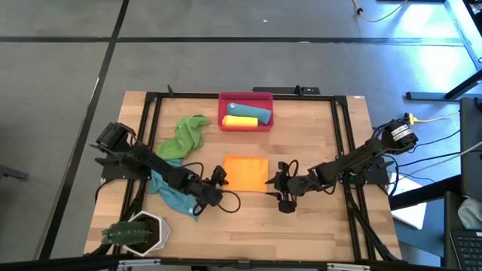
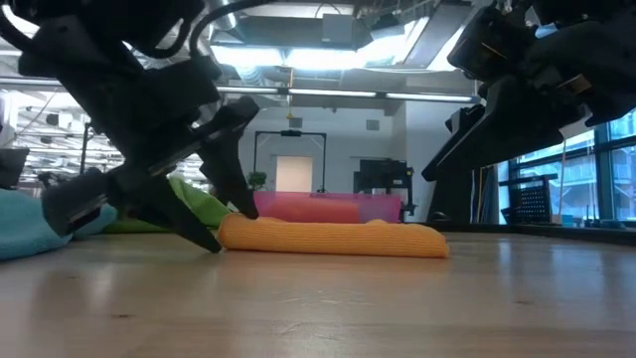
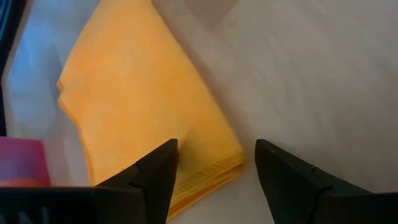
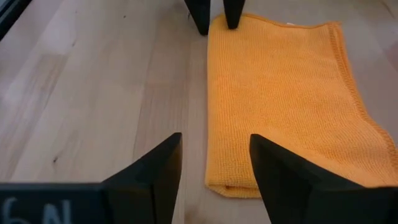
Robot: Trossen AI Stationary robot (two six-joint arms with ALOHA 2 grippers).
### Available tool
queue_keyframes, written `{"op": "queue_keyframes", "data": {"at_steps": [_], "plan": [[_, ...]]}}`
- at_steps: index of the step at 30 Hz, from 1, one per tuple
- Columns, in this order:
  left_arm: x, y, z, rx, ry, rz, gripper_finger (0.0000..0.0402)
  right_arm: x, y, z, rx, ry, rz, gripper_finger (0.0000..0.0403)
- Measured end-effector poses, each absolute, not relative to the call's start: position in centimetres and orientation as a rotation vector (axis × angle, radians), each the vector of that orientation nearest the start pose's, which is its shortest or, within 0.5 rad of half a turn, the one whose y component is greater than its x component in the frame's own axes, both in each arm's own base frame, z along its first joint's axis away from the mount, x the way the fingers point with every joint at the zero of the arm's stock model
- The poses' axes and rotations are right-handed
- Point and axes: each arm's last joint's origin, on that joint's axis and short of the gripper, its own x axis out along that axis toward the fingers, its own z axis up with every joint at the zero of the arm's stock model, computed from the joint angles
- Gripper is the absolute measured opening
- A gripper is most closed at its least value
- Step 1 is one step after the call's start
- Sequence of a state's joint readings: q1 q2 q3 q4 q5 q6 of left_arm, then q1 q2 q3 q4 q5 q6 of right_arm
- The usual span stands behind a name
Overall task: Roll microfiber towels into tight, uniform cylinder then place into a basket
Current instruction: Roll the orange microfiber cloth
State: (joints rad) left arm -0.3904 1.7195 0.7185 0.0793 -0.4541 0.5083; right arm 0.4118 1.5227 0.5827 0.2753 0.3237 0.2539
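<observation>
From above, the orange towel (image 1: 245, 172) lies folded flat at the middle of the wooden table (image 1: 316, 218), with bare wood open in front of it and toward the right edge. The left gripper (image 1: 220, 178) sits at the towel's left edge, its arm stretched low across the table; the right gripper (image 1: 277, 181) sits at the towel's right edge, its arm reaching in from the right. The basket (image 1: 245, 98) stands behind the towel near the far edge, holding a rolled teal towel (image 1: 248, 111) and a rolled yellow towel (image 1: 239, 121). A green towel (image 1: 185, 135) and a loose teal-blue towel (image 1: 172, 191) lie crumpled under and beside the left arm. A white pot with a plant (image 1: 137, 232) stands at the near left corner.

In the low view, the orange towel lies as a thick low band on the table, the left gripper's fingers (image 2: 231, 179) angled down to its end, the basket just behind.

The left wrist view shows that gripper's jaws apart, straddling the towel's folded corner, holding nothing.

The right wrist view shows the right jaws apart too, over the towel's near edge and the bare wood beside it, with the left gripper's fingertips (image 4: 200, 17) at the far edge.
</observation>
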Motion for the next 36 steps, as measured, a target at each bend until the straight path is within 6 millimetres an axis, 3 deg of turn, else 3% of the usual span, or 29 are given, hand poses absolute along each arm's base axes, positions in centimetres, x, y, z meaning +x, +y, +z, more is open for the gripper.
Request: {"op": "queue_keyframes", "data": {"at_steps": [7, 12, 23, 36], "plan": [[28.4, -9.2, 11.6, 0.872, 0.869, -0.153, 0.0201, 25.6, 10.2, 14.6, 0.007, 0.625, 0.006, 0.0189], [28.5, -8.8, 11.5, 0.87, 0.876, -0.172, 0.0178, 25.6, 10.2, 14.6, 0.001, 0.625, 0.007, 0.0189], [28.4, -8.9, 11.4, 0.853, 0.879, -0.193, 0.0096, 25.9, 10.6, 12.3, -0.186, 0.706, 0.149, 0.0197], [28.5, -8.5, 11.3, 0.823, 0.891, -0.166, 0.0039, 26.2, 10.5, 11.8, -0.436, 0.7, 0.144, 0.0213]]}}
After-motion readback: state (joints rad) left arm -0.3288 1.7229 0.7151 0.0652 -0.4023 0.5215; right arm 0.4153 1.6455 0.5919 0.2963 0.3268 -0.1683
